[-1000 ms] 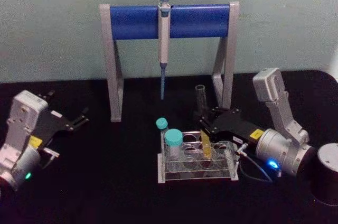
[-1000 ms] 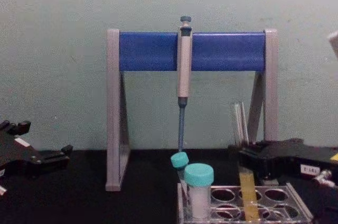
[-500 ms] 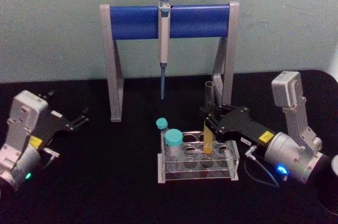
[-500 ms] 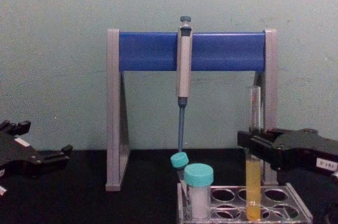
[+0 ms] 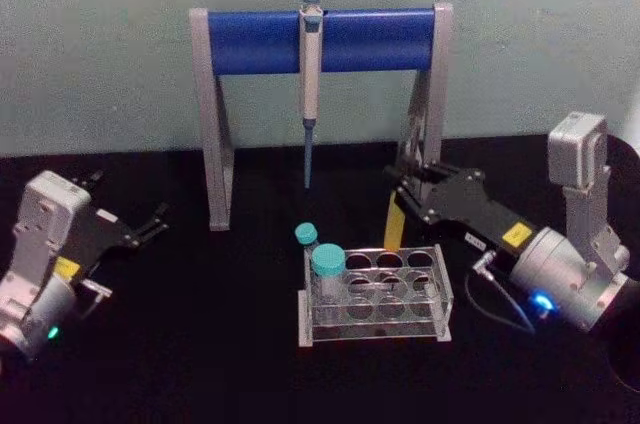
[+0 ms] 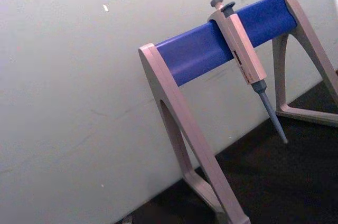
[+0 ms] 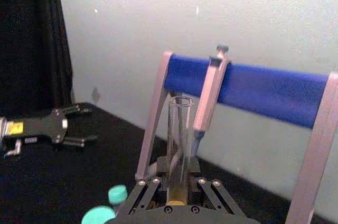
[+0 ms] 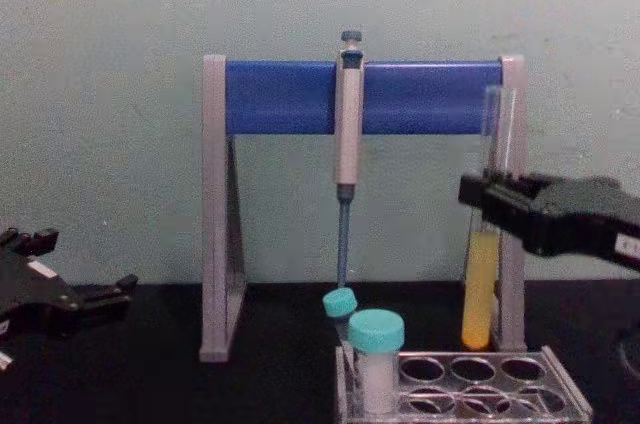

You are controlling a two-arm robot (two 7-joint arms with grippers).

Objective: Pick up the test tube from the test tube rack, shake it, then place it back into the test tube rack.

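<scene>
Yellow-orange liquid is sitting low in the test tube (image 8: pixel 479 289), which is hanging upright just above the test tube rack (image 5: pixel 376 330). The right gripper (image 8: pixel 487 202) jaws are clamping its middle. A pipette stand (image 5: pixel 320 41) leg is standing close behind. Teal-capped vials (image 5: pixel 327 262) are occupying the rack's left end. The left gripper (image 5: pixel 150 223) is idling far left over the counter (image 5: pixel 220 344), jaws spread, holding nothing.

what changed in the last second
The right hand, still shut on the test tube, has raised it out of the test tube rack; the tube, tilted a second ago, now hangs upright. The left hand, rack, vials and pipette stayed put.
</scene>
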